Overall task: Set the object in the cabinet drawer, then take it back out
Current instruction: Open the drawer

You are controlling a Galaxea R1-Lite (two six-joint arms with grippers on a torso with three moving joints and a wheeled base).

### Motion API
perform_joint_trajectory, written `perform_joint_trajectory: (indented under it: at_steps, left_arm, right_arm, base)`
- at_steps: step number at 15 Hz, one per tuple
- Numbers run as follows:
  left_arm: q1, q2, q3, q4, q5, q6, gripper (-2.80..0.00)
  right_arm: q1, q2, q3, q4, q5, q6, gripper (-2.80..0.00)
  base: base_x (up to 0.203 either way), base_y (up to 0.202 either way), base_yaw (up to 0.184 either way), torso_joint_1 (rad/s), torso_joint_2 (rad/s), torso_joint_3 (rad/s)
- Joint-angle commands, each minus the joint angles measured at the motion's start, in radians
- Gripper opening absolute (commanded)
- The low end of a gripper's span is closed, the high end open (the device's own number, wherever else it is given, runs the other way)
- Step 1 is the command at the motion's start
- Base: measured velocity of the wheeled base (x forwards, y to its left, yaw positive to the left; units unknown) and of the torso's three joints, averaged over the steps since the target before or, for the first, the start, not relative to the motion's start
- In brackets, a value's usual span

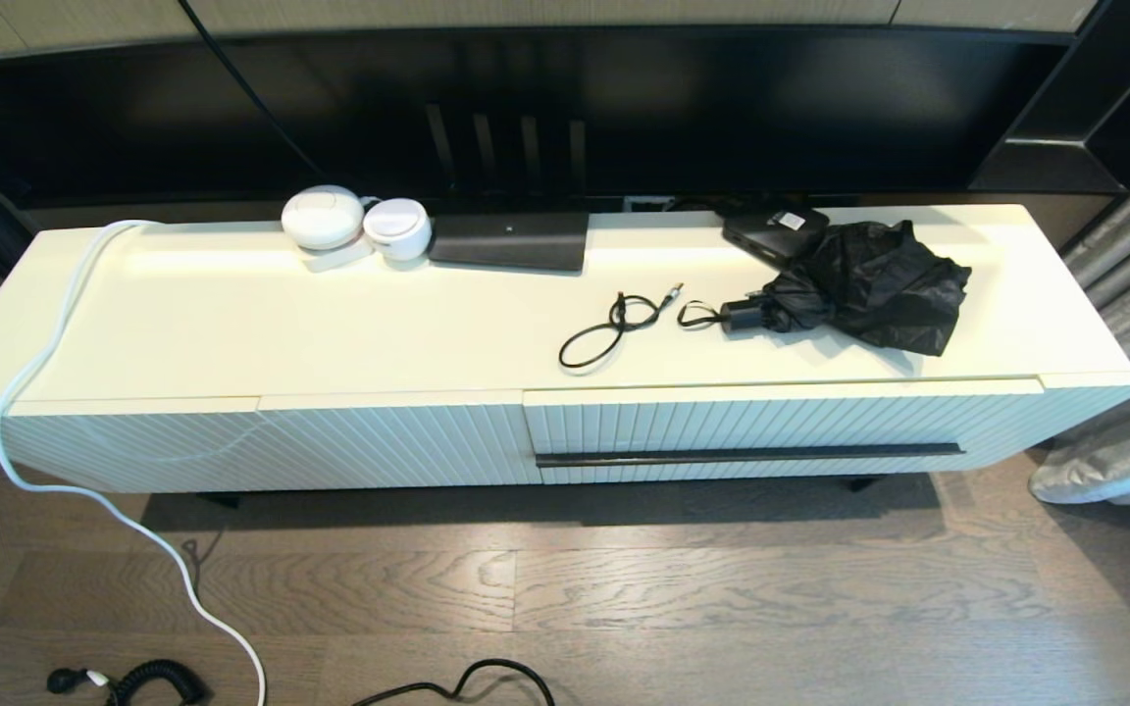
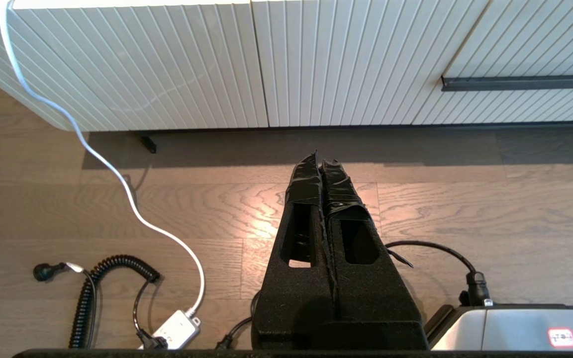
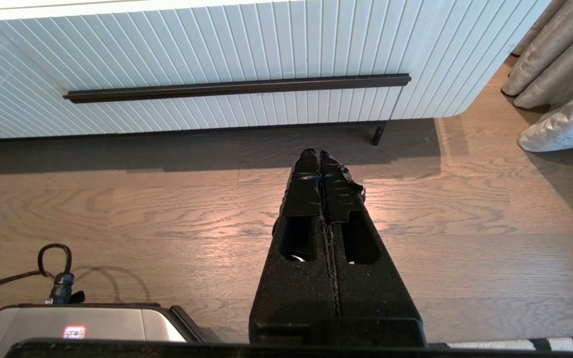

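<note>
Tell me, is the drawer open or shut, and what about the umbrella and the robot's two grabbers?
cabinet drawer: shut, front flush with the cabinet.
black umbrella: folded, lying on the cabinet top.
thin black cable: loose, plugged into nothing.
left gripper: shut, empty, above the floor.
right gripper: shut, empty, above the floor.

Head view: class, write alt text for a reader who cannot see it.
A long cream cabinet stands on a wood floor, its ribbed cabinet drawer with a black bar handle shut. On top lie a folded black umbrella, a small looped black cable, two round white devices and a flat black box. No robot hand shows here.
</note>
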Motion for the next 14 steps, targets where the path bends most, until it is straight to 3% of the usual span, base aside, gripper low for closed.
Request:
perform_joint_trajectory:
  at_steps: [1,9,12,14]
  left_arm:
    - [0.0,0.0,0.0,0.0,0.0,0.0,-2.8]
    - [0.001,0.0,0.001,0.0,0.0,0.0,-2.8]
    - [0.0,0.0,0.001,0.0,0.0,0.0,-2.8]
    - [0.0,0.0,0.0,0.0,0.0,0.0,-2.8]
  right_arm:
    - [0.0,0.0,0.0,0.0,0.0,0.0,-2.8]
    - [0.0,0.0,-0.002,-0.002,-0.008,-0.028,-2.8]
    - [0.0,0.002,-0.055,0.02,-0.002,-0.048,-2.8]
    - [0.0,0.038,-0.186,0.103,0.017,-0.059,-2.8]
  base:
    - [0.0,0.0,0.0,0.0,0.0,0.0]
    - [0.0,0.0,0.0,0.0,0.0,0.0]
    - [0.0,0.0,0.0,0.0,0.0,0.0]
    - [0.0,0.0,0.0,0.0,0.0,0.0]
